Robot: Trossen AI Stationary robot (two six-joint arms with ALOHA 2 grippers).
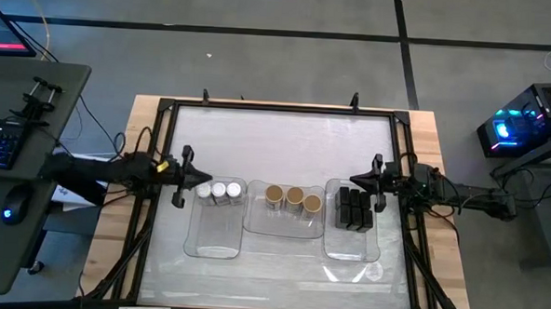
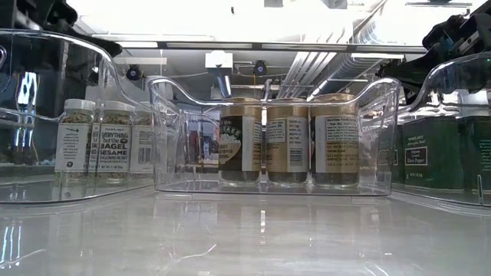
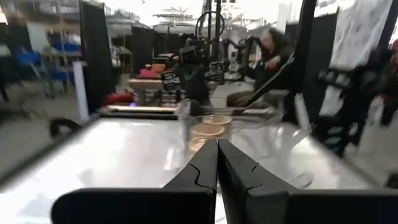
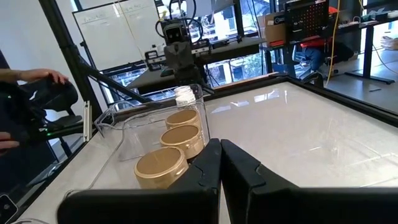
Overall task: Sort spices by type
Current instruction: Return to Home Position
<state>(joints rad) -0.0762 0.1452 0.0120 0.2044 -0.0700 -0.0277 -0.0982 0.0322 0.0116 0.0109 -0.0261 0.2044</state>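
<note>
**Spices, three kinds, sorted.**

- White-lidded jars (image 1: pixel 219 190): three lids count from above, in a row across the upper end of the left tray (image 1: pixel 214 247). The level view shows them upright, labels outward.
- Tan-topped jars (image 1: pixel 293 197): three, upright in the upper part of the middle tray (image 1: pixel 282 226), the right-hand one set slightly lower in the frame.
- Black boxes (image 1: pixel 355 210): packed touching in a block at the upper end of the right tray (image 1: pixel 350 251) (number not clear from above).
- No container shows loose on the bench (image 1: pixel 276 136), so the sorting looks complete.

**Trays.** Three clear trays side by side across the middle of the overhead frame, the outer two with long axes running top to bottom, the middle one's running across, and lower halves bare.

**Left tool** (image 1: pixel 197 180): at the outer left edge of the left tray, level with the white lids and pointing toward frame centre. Its fingers are clenched together on nothing (wrist view).

**Right tool** (image 1: pixel 358 183): mirrored at the outer right edge of the right tray, just beside the black boxes. It is likewise clenched and empty.

**Relation for the coming move.**

- Each row of spices lies inward from its nearer tool, toward frame centre.
- The left arm is nearer the white jars, the right arm nearer the black boxes.
- Judged from this, a retreat to rest should run outward, away from the tray walls, so nothing gets nudged.
</note>
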